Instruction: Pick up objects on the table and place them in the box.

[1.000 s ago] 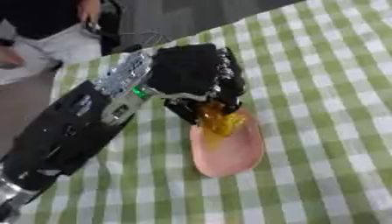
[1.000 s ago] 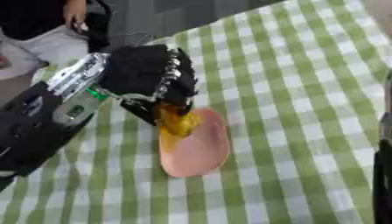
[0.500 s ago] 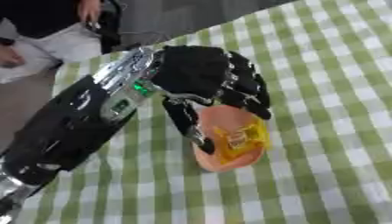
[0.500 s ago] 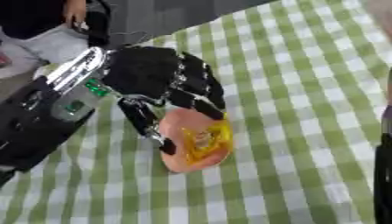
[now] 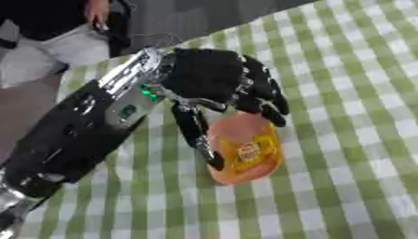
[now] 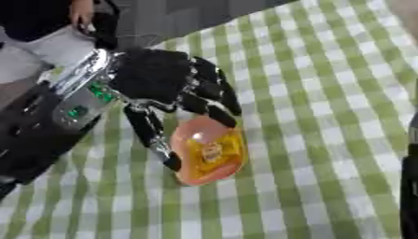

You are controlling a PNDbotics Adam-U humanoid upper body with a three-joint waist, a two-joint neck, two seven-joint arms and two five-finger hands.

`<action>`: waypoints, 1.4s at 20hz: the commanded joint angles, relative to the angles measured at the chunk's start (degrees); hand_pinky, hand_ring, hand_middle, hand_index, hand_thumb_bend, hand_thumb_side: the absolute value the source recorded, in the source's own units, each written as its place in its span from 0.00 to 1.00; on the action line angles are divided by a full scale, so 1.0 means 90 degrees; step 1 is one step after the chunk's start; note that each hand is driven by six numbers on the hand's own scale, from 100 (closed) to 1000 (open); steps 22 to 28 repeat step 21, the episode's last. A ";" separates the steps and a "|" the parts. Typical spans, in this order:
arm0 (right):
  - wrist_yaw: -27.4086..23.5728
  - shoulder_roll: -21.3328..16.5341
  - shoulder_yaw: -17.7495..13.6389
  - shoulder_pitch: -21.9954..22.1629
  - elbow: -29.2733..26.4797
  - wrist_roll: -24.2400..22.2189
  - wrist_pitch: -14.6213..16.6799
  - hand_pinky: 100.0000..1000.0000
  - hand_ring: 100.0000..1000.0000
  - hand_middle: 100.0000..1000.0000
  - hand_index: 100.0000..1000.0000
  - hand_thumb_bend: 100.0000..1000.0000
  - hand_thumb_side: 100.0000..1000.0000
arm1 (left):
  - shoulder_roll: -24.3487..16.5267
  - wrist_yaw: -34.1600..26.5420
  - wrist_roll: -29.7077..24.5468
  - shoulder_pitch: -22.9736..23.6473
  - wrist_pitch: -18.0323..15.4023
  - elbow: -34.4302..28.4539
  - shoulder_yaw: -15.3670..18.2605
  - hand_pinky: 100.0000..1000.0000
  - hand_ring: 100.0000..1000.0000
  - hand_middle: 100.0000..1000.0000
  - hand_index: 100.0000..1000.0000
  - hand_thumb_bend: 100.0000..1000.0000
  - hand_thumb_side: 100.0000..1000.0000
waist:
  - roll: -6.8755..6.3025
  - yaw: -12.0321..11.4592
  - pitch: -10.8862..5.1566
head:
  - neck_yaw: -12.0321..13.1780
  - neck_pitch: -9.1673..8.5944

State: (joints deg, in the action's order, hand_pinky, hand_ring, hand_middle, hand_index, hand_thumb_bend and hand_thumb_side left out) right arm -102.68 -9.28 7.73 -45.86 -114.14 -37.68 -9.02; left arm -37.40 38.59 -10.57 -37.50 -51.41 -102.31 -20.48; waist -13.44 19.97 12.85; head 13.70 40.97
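Observation:
A pink dish (image 5: 249, 156) with a yellow packet in it lies on the green-and-white checked tablecloth (image 5: 359, 88). My left hand (image 5: 208, 77) comes in from the left and hovers over the dish's upper end. Its fingers (image 5: 274, 109) are bent and curved down, their tips at the dish's top edge. The thumb (image 5: 196, 135) runs straight down along the dish's left side. A dark strip (image 6: 410, 186) at the right edge of the right eye view may be my right arm; the hand itself is not clear. No box shows.
The table's far edge runs diagonally across the upper left, with dark floor beyond it. A person in light trousers (image 5: 57, 46) stands past that edge. Checked cloth extends to the right and below the dish.
The left hand's fingers, curled round the yellow packet a second ago, have partly opened. The packet now lies flatter with its label facing up.

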 commanded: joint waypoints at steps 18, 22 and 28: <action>-0.0046 -0.0279 -0.0019 0.0033 -0.0050 -0.0564 0.0386 0.53 0.63 0.69 1.00 0.00 1.00 | -0.0359 -0.4956 0.0131 0.2437 -0.0062 -0.1365 0.1828 0.44 0.59 0.60 0.77 0.21 0.35 | 0.0671 -0.1771 0.0166 | -0.0649 -0.0395; -0.0096 -0.0274 -0.0009 0.0050 -0.0050 -0.0647 0.0470 0.53 0.62 0.68 1.00 0.00 1.00 | -0.0065 -0.6331 -0.0553 0.2369 -0.0062 -0.1365 0.2277 0.44 0.59 0.59 0.75 0.18 0.50 | 0.0845 -0.2198 0.0170 | -0.0646 -0.0302; -0.0096 -0.0274 -0.0009 0.0050 -0.0050 -0.0647 0.0470 0.53 0.62 0.68 1.00 0.00 1.00 | -0.0065 -0.6331 -0.0553 0.2369 -0.0062 -0.1365 0.2277 0.44 0.59 0.59 0.75 0.18 0.50 | 0.0845 -0.2198 0.0170 | -0.0646 -0.0302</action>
